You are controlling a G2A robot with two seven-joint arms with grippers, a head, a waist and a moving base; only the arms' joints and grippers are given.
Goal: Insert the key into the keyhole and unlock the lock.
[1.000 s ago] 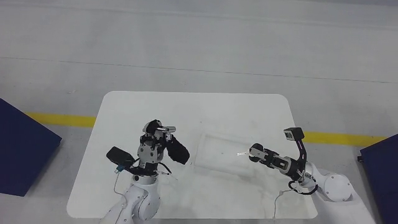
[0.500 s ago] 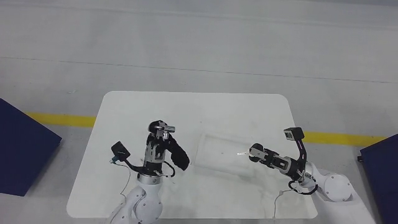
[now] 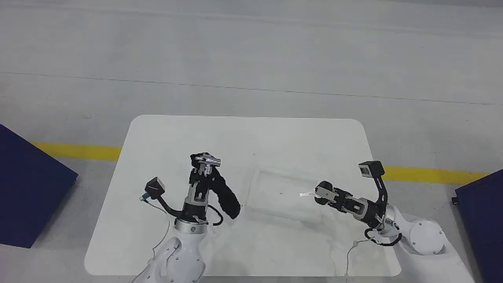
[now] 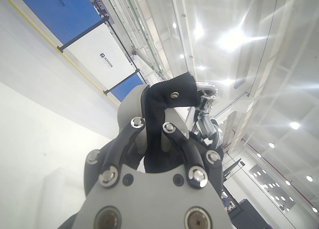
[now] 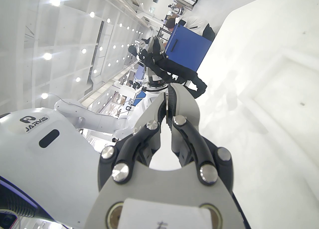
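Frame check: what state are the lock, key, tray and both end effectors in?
left end effector: shut on the lock.
right end effector: shut on the key.
lock: held up over the table, no key in it.
key: apart from the lock, not inserted.
tray: flat on the table.

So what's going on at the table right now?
The left gripper is shut on the lock and holds it up off the table. The right gripper is shut on the key, which points toward the lock from above a clear tray. Key and lock are well apart, so the key is not yet in the keyhole.
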